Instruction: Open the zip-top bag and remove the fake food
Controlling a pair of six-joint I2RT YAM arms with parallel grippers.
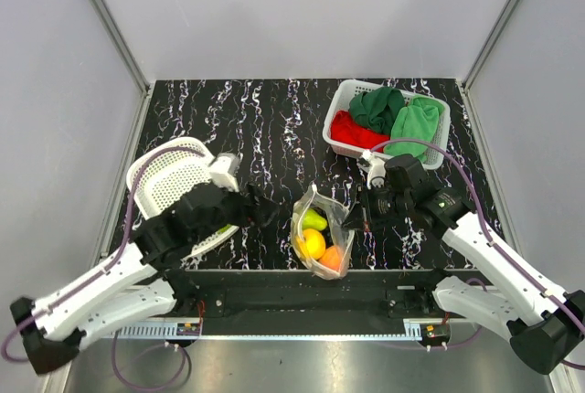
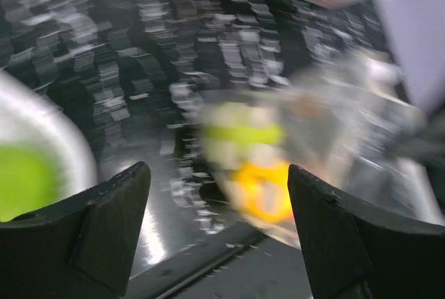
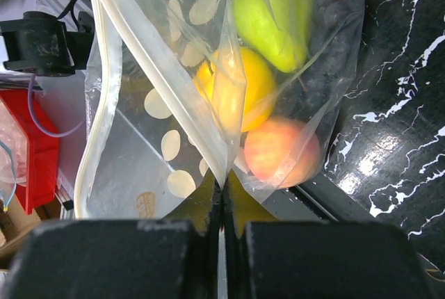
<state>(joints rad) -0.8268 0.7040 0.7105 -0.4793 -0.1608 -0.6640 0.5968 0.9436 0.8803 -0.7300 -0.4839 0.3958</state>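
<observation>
The zip-top bag (image 1: 322, 228), clear with white dots, stands at the table's front middle. Inside it are a green pear (image 1: 313, 218), a yellow fruit (image 1: 313, 243) and an orange-pink peach (image 1: 331, 258). My right gripper (image 1: 360, 220) is shut on a fold of the bag's wall (image 3: 221, 174). The right wrist view shows the zip strip (image 3: 106, 83), the green pear (image 3: 274, 14), the yellow fruit (image 3: 236, 87) and the peach (image 3: 281, 151). My left gripper (image 1: 267, 211) is open and empty just left of the bag. Its view is blurred and shows the bag (image 2: 327, 125) ahead of it.
A white basket (image 1: 169, 178) lies at the left under my left arm. A green round thing (image 2: 21, 181) sits inside its rim (image 2: 66, 142). A rectangular white basket (image 1: 340, 105) with red and green cloths stands at the back right. The table's front edge is right at the front of the bag.
</observation>
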